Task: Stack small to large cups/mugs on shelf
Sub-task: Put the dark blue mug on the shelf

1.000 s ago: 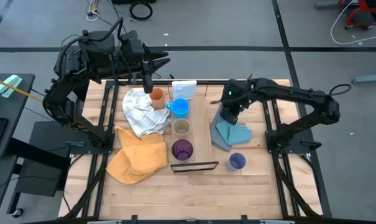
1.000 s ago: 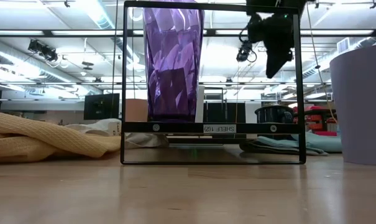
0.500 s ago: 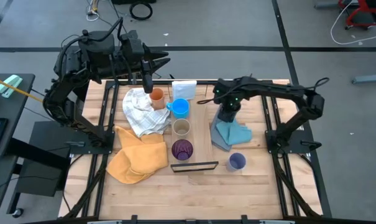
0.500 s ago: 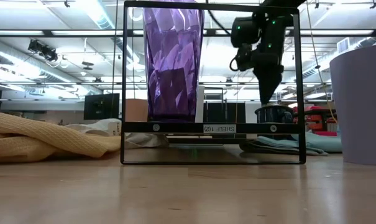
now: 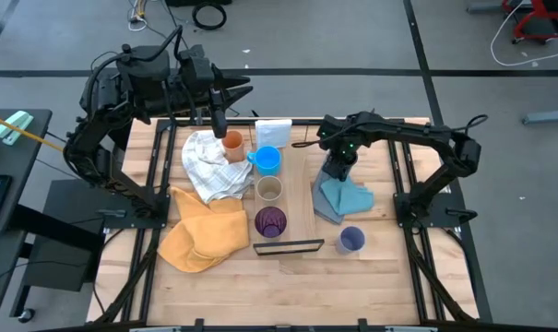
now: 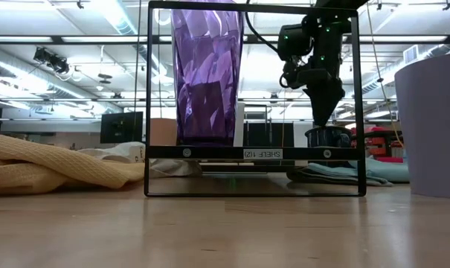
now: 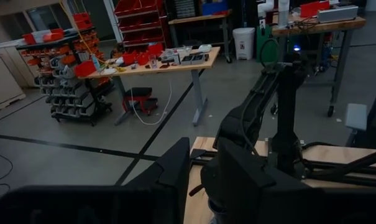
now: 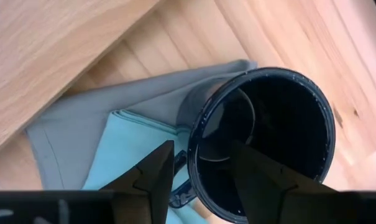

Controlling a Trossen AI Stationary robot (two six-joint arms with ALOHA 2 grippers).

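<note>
The right gripper's [image 8: 200,165] 2 fingers [image 8: 151,174] stand apart, with nothing clamped between them. They straddle the near wall of the glossy navy ceramic mug [image 8: 262,143]: 1 finger is outside the rim and the other over the dark hollow, though I cannot tell whether either touches it.

This is what has changed. A second ago, in the low view, the right gripper [image 6: 323,119] hung high, well above the navy mug [image 6: 327,136]. It has since come down until its tips sit at the rim. In the high view the right arm has drawn in at the elbow, while the right gripper [image 5: 335,168] has stayed roughly over the mug.

The mug stands directly beneath the fingers on a grey cloth, beside a folded light blue one [image 8: 132,149], off the shelf. The long pale wooden plank shelf [image 5: 299,198] lies just beside the fingers. It carries 3 vessels in a row: a light blue mug [image 5: 267,159], a tan cup [image 5: 270,189] and a dark purple faceted tumbler [image 5: 270,221].

I judge the grasp to be set up but not made. The fingers need to close on the wall before any lift toward the shelf. A pinch on 1 wall could let the mug tilt.

A small lavender cup [image 5: 351,240] sits on the wooden desk [image 5: 288,286], apart from the fingers and in front of the cloths. An orange cup [image 5: 232,143] waits past the shelf, under the idle left gripper [image 5: 219,124].
</note>
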